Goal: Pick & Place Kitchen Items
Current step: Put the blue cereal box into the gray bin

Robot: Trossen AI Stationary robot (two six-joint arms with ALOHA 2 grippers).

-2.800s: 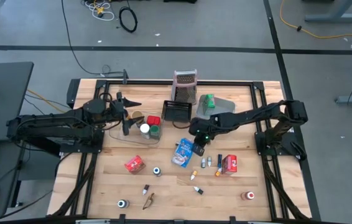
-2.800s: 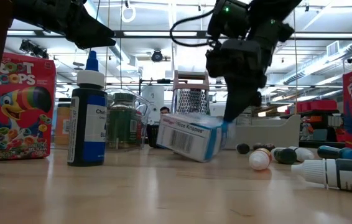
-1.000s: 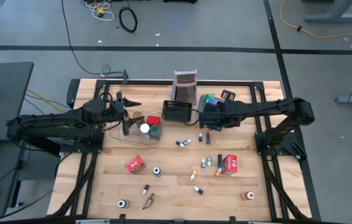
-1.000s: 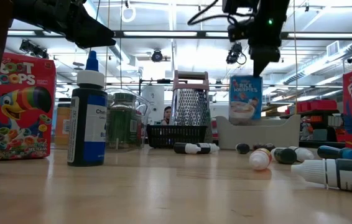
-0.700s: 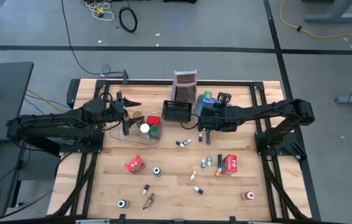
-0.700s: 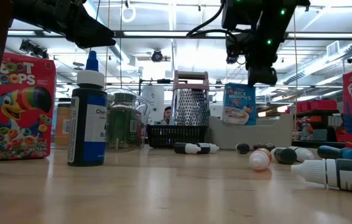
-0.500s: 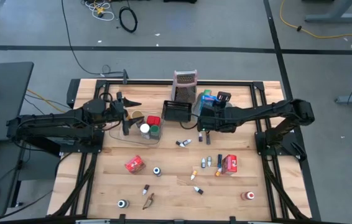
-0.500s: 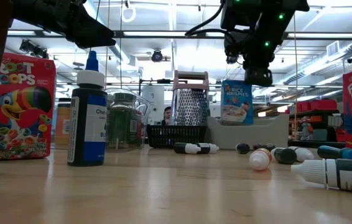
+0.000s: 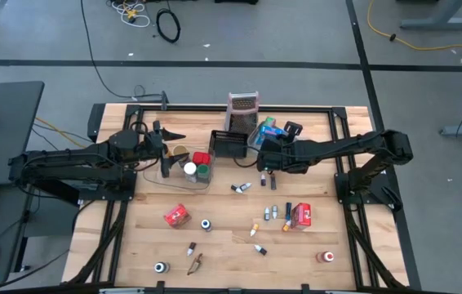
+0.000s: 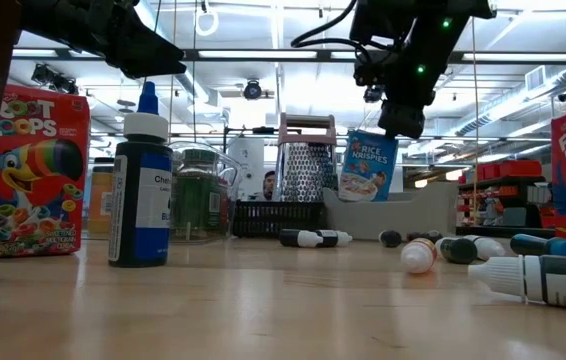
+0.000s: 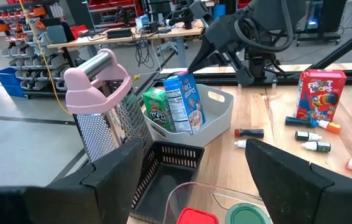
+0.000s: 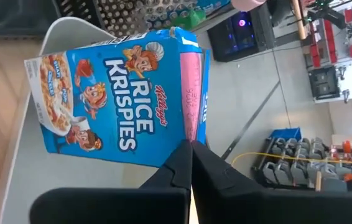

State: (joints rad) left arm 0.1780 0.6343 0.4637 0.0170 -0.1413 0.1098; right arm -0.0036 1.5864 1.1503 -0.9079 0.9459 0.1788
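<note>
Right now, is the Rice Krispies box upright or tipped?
Tipped. The Rice Krispies box leans sideways in the low view, pinched at its top edge by the right gripper, its bottom in the grey tray beside a green packet.

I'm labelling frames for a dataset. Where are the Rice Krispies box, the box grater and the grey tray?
Rice Krispies box (image 12: 111, 118): right wrist view, printed front.
Box grater (image 11: 111, 121): left wrist view, metal face below the pink handle.
Grey tray (image 11: 216, 115): left wrist view, outer side wall.

Two dark jointed arms, black cables, small green indicator lights
</note>
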